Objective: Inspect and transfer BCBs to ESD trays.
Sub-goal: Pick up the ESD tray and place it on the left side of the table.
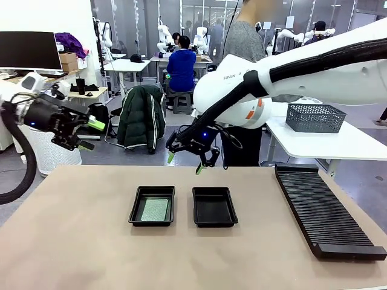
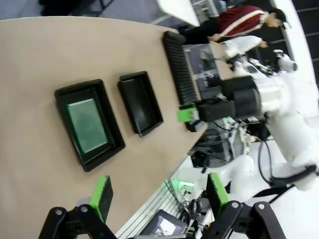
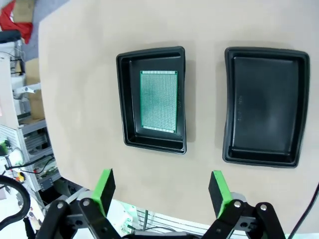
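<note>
Left arm enters from the left edge with the forearm held high, well above the table (image 1: pixel 72 241) near its far left corner. The wrist is turned so the left fingers (image 1: pixel 95 125) point rightward and slightly down; they stand fully apart with nothing between them. Left tray (image 1: pixel 133 211) sits flat near mid-table. One BCB (image 1: pixel 155 209) lies flat on its floor, inside the rim, long side along the tray's long side. Right tray (image 1: pixel 214 210) sits just beside it, not touching, floor bare. Right arm reaches in from the upper right across the middle, wrist bent downward. The right fingers (image 1: pixel 199 168) hang above the table's far edge behind the two trays, spread wide and empty; the right wrist view looks straight down on both trays. Ribbed black rack (image 1: pixel 323 211) lies along the table's right side, well apart from the trays.
</note>
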{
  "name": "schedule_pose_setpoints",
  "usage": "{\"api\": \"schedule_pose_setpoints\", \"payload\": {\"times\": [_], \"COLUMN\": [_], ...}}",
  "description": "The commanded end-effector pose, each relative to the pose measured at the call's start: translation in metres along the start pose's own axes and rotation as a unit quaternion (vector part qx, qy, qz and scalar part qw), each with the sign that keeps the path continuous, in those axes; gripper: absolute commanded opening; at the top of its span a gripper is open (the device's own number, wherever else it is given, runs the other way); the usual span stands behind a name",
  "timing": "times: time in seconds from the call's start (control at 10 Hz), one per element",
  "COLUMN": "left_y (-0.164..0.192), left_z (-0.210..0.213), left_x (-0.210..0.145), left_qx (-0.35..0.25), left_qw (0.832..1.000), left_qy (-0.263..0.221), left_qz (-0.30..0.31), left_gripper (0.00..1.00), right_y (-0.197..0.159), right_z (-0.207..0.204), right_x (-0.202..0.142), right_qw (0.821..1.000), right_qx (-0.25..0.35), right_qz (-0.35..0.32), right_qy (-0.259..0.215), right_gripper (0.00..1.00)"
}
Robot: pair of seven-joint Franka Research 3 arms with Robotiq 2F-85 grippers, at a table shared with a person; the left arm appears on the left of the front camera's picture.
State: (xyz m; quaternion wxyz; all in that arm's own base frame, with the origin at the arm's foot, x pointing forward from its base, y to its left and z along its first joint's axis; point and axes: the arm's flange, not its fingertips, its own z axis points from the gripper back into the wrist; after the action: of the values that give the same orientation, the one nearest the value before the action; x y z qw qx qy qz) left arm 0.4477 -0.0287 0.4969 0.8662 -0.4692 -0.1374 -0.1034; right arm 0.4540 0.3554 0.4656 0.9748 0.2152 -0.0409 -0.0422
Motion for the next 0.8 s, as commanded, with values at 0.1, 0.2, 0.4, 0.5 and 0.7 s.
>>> {"api": "schedule_pose_setpoints", "payload": {"times": [0.1,0.2,0.4,0.5,0.7], "left_y": [-0.016,-0.020,-0.027,-0.029,-0.029], "left_z": [-0.037,-0.051,-0.083,-0.096,-0.124], "left_x": [0.008,0.008,0.003,0.002,0.003], "left_qx": [0.093,0.123,0.188,0.224,0.266], "left_qw": [0.995,0.992,0.981,0.974,0.963], "left_qy": [0.018,0.019,0.016,0.014,0.013], "left_qz": [0.032,0.033,0.041,0.042,0.047], "left_gripper": [1.00,1.00,1.00,1.00,1.00], "right_y": [-0.039,-0.050,-0.072,-0.082,-0.099], "right_z": [0.011,0.015,0.022,0.024,0.026], "right_x": [-0.016,-0.016,-0.013,-0.009,-0.002], "right_qw": [0.998,0.998,0.996,0.994,0.992], "right_qx": [0.053,0.067,0.093,0.105,0.126], "right_qz": [-0.005,-0.005,-0.003,0.000,0.008], "right_qy": [-0.019,-0.017,-0.014,-0.010,-0.004], "right_gripper": [1.00,1.00,1.00,1.00,1.00]}}
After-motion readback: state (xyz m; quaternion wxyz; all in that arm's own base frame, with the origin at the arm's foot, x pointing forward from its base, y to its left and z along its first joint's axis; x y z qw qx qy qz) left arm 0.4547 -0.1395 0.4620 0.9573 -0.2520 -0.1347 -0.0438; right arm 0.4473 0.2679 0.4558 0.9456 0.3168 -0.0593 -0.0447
